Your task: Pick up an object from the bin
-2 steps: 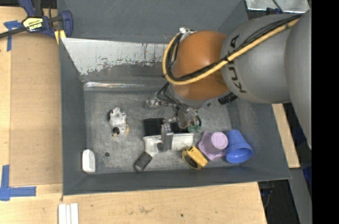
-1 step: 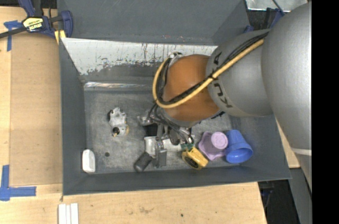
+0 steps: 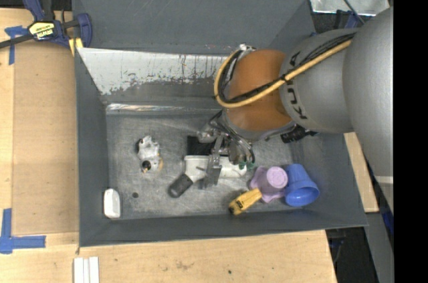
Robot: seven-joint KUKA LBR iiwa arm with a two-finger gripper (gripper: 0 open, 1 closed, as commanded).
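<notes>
Gripper (image 3: 215, 166): low over the middle of the bin (image 3: 93, 161), below the orange wrist cover (image 3: 257, 91) of the arm (image 3: 361, 74).
Gripper state: its tip is lost among dark parts, so I cannot tell how far open it is or whether it has hold of anything.
Thing under it: a white flat piece (image 3: 196, 166) on the middle of the bin floor, seemingly touching the gripper's tip.
Just beside: a black block (image 3: 198, 144) behind the white piece; a dark grey stub (image 3: 179, 186) in front of it and to the left.
Right front corner: a lilac cup (image 3: 271, 181) and a blue cup (image 3: 301, 186) lying side by side and touching, with a yellow piece (image 3: 245, 201) just in front of the lilac one.
Left side: a small white-and-gold part (image 3: 148, 153), well apart from the gripper.
Left front corner: a white oblong capsule (image 3: 112, 203).
</notes>
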